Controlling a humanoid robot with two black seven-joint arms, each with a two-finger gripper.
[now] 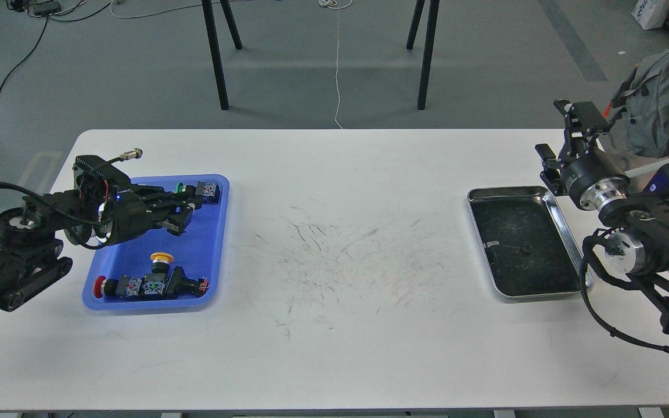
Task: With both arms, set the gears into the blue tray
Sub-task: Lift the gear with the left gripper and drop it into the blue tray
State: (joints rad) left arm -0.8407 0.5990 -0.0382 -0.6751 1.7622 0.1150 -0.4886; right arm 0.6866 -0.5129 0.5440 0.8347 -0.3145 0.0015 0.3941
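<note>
The blue tray point(212, 244) lies at the table's left and holds several push-button switches. My left gripper point(182, 212) hovers over the tray's far half, pointing right; its dark fingers overlap, so I cannot tell its state or whether it carries anything. Nothing rests on the dark bottom of the silver tray point(567, 232) at the right. My right gripper point(561, 139) is raised beyond that tray's far right corner, its two fingers apart with nothing between them.
In the blue tray lie a yellow-capped switch point(162, 257), a red-capped row point(143, 287) and a green-capped unit point(202, 190). The white table point(340, 348) is scuffed with dark marks in the middle. Black stand legs point(215, 58) rise behind the far edge.
</note>
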